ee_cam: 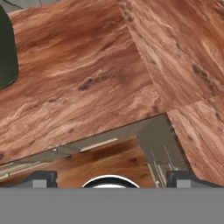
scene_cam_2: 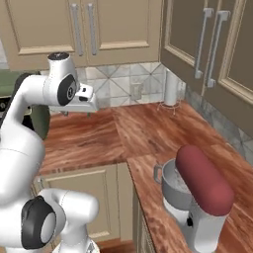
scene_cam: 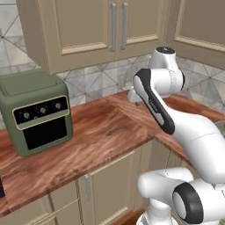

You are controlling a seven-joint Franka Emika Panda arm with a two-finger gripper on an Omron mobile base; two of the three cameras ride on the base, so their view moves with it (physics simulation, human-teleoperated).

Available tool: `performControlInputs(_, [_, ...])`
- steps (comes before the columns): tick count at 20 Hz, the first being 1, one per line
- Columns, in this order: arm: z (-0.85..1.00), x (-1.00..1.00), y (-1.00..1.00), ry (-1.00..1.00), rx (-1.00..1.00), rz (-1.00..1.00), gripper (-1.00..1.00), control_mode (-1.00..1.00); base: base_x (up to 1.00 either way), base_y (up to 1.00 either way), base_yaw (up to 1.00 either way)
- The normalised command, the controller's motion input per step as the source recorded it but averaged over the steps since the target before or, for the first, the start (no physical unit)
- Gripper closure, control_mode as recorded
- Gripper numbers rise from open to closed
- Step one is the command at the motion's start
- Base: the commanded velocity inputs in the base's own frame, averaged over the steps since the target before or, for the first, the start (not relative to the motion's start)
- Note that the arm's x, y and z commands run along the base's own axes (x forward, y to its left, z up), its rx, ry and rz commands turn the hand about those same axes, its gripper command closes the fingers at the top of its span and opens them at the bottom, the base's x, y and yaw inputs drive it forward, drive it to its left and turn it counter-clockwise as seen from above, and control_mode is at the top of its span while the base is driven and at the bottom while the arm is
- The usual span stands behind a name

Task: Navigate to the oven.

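Observation:
The large built-in wall oven is out of view. My gripper [ee_cam: 111, 178] hangs over the inner corner of the L-shaped wooden counter [ee_cam: 87, 78], pointing down at its front edge. Its fingertips [ee_cam: 43, 177] stand wide apart with nothing between them, so it is open. From the right base view the gripper [scene_cam_2: 77, 111] sits just above the counter [scene_cam_2: 138, 133], below the folded white arm.
A small olive-green toaster oven [scene_cam: 37, 112] with three knobs stands on the left run of counter. A red and grey stand mixer [scene_cam_2: 197, 192] is on the right run. A paper towel roll [scene_cam_2: 171, 89] stands by the tiled backsplash. Beige cabinets hang above.

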Motion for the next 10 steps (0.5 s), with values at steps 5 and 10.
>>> performControlInputs(5, [0.0,0.0,0.0,0.0,0.0,0.0,-1.0,1.0,-0.27,-0.02,-0.02])
performControlInputs(10, [0.0,0.0,0.0,0.0,0.0,0.0,-1.0,1.0,-0.86,-0.06,0.01])
